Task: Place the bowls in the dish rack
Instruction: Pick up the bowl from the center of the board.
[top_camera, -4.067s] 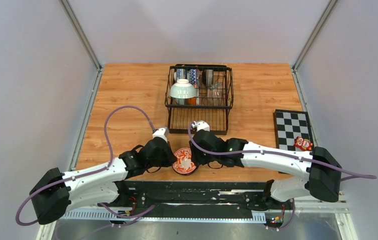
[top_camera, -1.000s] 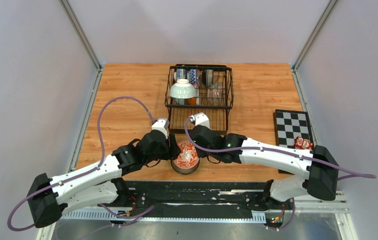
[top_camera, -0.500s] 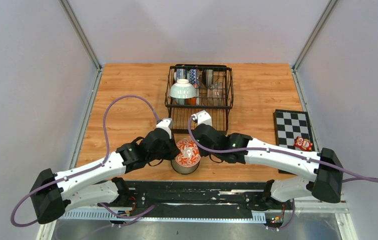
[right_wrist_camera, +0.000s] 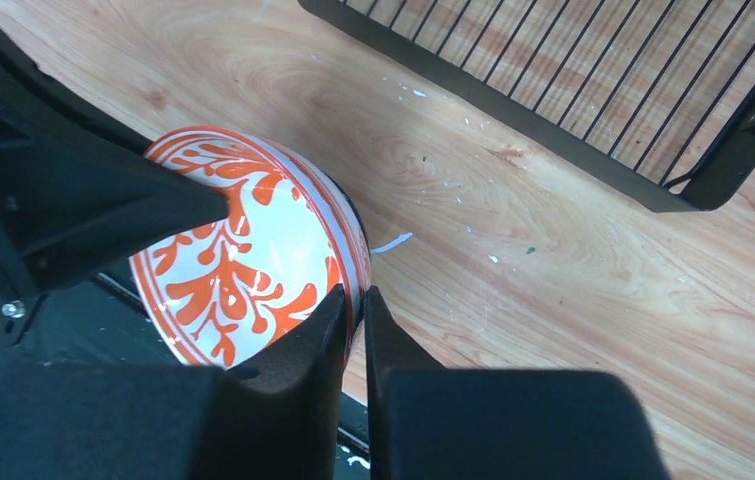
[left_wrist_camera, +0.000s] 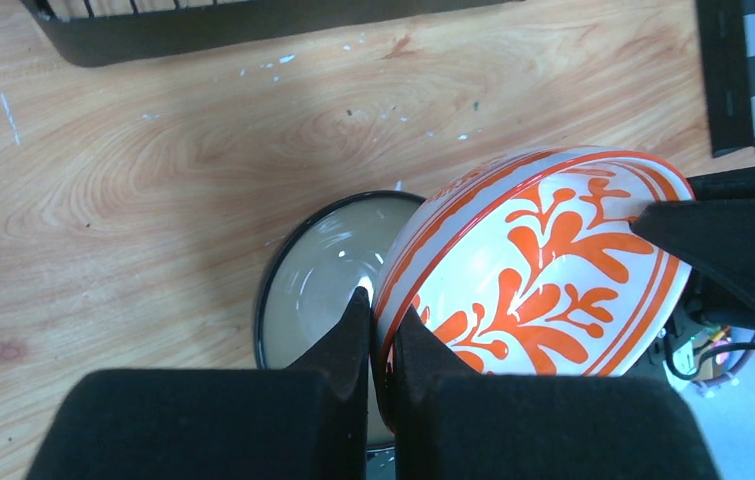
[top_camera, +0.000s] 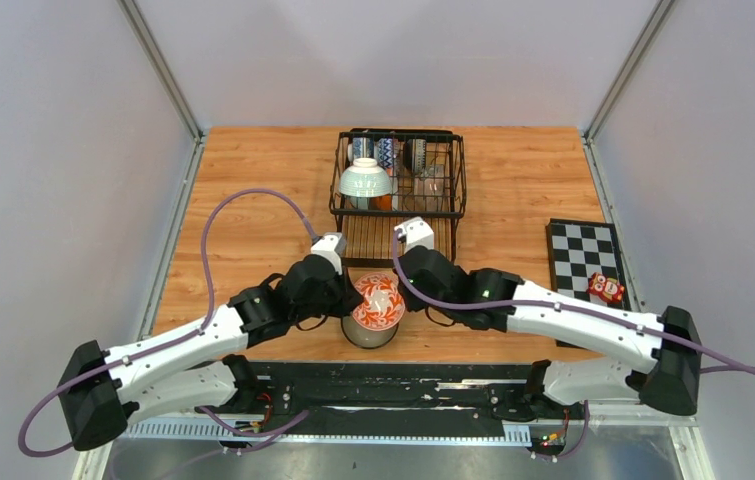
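Note:
A white bowl with a red-orange pattern [top_camera: 377, 302] is held in the air between both grippers, tilted, above a dark-rimmed pale bowl [top_camera: 358, 334] on the table. My left gripper [left_wrist_camera: 381, 322] is shut on its left rim. My right gripper [right_wrist_camera: 355, 305] is shut on its right rim; the bowl [right_wrist_camera: 243, 250] fills the left of that view. The pale bowl [left_wrist_camera: 323, 270] shows under it in the left wrist view. The black wire dish rack [top_camera: 398, 190] stands just behind, holding a pale green bowl [top_camera: 365, 179] and several more bowls on edge.
A black-and-white checkered board [top_camera: 583, 255] with a small red object [top_camera: 606, 288] lies at the right. The rack's slotted base [right_wrist_camera: 593, 80] is close ahead of my right gripper. The black table edge lies directly below the bowls.
Both grippers have lifted the patterned bowl off the pale bowl and carried it a little up and toward the rack, tilting it.

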